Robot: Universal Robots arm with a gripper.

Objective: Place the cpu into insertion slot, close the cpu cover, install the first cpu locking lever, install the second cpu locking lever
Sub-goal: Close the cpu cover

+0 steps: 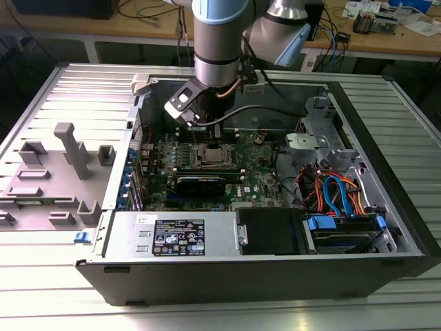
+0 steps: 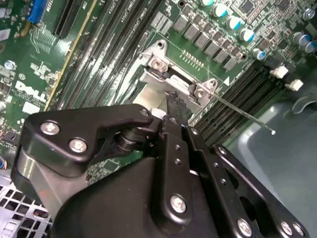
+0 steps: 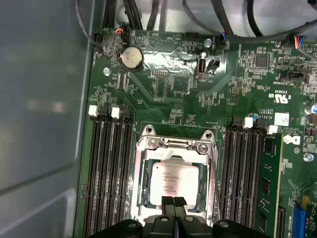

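Inside open case on slatted bench. Hangs low over slot, gripper pinched together, holding nothing. Shows cpu seated, cover down around it. Probably at first lever step; asks for careful, steady push.

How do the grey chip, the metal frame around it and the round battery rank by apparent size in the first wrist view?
1. metal frame: largest
2. chip: fits inside the frame's window
3. round battery: smallest

All three sit on the same green board, so nearness to the camera hardly affects this order.
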